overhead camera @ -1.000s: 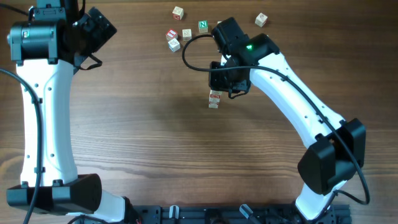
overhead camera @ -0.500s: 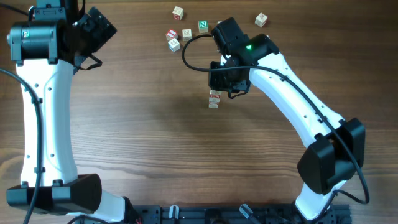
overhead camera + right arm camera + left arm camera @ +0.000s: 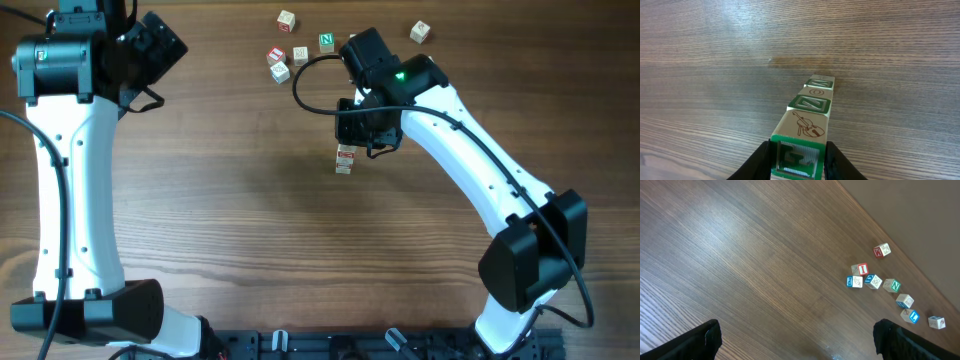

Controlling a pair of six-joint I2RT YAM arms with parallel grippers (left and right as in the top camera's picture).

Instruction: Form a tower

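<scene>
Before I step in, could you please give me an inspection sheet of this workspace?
surface: wood-grain table, nothing spilled seen.
job's things: tower standing mid-table, green-faced top cube.
clutter: loose cubes scattered along the far edge, apart from the tower.
grippers: left gripper jaws wide open, empty; right gripper jaws closed on the top cube.
cables: black cable loops off the right wrist near the loose cubes.
surroundings: plain brown background past the table edge.

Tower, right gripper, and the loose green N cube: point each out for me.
tower point(image 3: 809, 125), right wrist view, on the violin-printed face near its top.
right gripper point(image 3: 797, 159), right wrist view, midway between its fingertips, at the tower's top.
green N cube point(image 3: 326, 41), overhead view, on its top face.
</scene>
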